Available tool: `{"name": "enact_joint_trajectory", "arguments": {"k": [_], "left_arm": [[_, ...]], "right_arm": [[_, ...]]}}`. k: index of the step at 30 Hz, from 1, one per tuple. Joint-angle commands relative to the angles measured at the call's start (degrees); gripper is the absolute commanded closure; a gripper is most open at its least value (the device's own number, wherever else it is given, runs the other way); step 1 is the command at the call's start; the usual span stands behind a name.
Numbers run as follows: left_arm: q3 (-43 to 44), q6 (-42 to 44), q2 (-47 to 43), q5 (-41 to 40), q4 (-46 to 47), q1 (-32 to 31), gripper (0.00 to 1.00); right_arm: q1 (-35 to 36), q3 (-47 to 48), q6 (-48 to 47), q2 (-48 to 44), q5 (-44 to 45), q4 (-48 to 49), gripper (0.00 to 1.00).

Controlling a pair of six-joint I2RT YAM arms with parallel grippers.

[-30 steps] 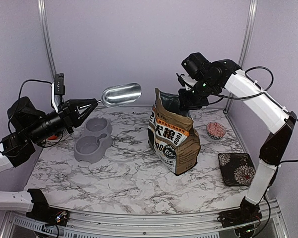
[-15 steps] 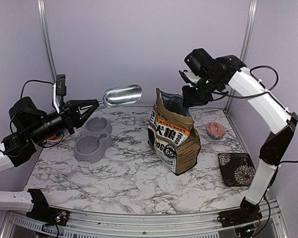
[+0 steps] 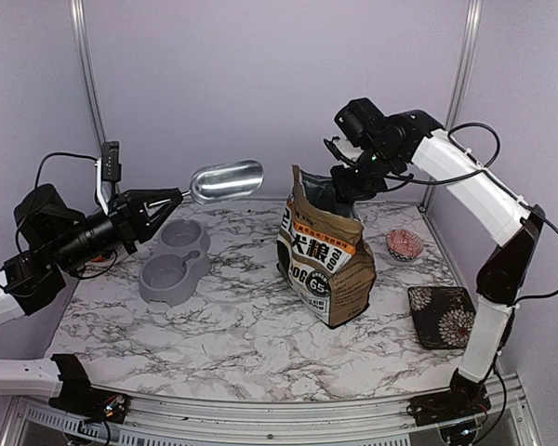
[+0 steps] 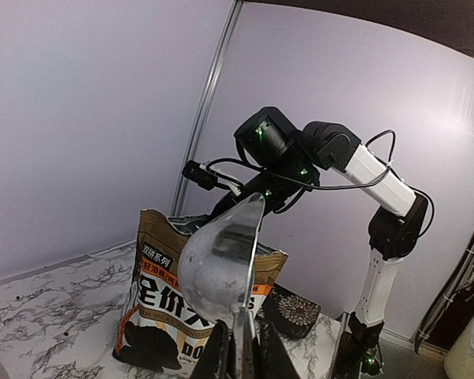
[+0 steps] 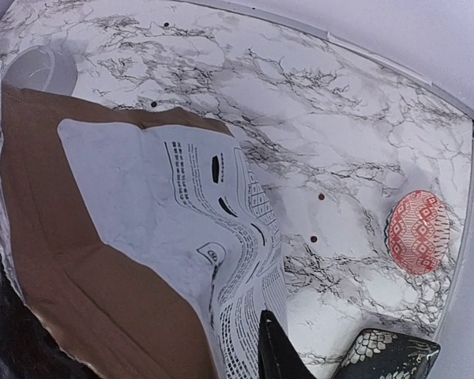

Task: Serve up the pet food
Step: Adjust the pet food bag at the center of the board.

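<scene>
**At the bag (image 3: 325,260) mouth: scooping not yet begun**

Over the grey double feeder (image 3: 172,265), the left gripper (image 3: 167,197) was clamped on the handle of a metal scoop (image 3: 226,179). It held the scoop level in the air, well apart from the bag. The right gripper (image 3: 351,183) sat at the bag's rear rim. Whether its fingers pinched the paper or only rested beside it could not be told.

The step in hand looked like steadying the bag for a first dip. The next move would call for carrying the scoop across and tipping it nose-down into the mouth. The rim would need to stay spread so the bag did not topple.

Only the top view gave the layout: feeder left, bag centre, a red-patterned bowl (image 3: 404,244) right. The left wrist view showed the scoop's hollow, which appeared bare. The right wrist view showed a few dark specks on the marble table (image 5: 355,103), probably stray pet food (image 5: 321,196). The bulk was presumably inside the bag, unseen.
</scene>
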Motion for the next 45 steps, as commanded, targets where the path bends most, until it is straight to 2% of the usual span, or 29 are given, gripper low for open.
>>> {"name": "enact_joint_trajectory", "arguments": {"k": [1,5,12,22,45], "left_arm": [[-0.59,-0.32,-1.01,-0.02,0.66,-0.11,1.00],[-0.60,-0.34,-0.87,0.14,0.65,-0.11,1.00],[-0.68,-0.38,-0.45,0.24,0.65,-0.11,1.00],[1.58,-0.44,3.21,1.30,0.66,-0.11,1.00],[6.34,-1.43,10.79,1.65,0.75,-0.94,1.00]], "right_arm": [[-0.64,-1.28,-0.75,-0.12,-0.32,0.95,0.82],[-0.74,-1.87,-0.80,-0.29,-0.38,1.21,1.00],[-0.73,1.27,-1.97,-1.19,1.75,1.71,1.00],[-1.43,7.56,-6.26,-1.64,12.93,1.85,1.00],[-7.29,8.90,-13.21,-5.86,20.66,5.88,1.00]]}}
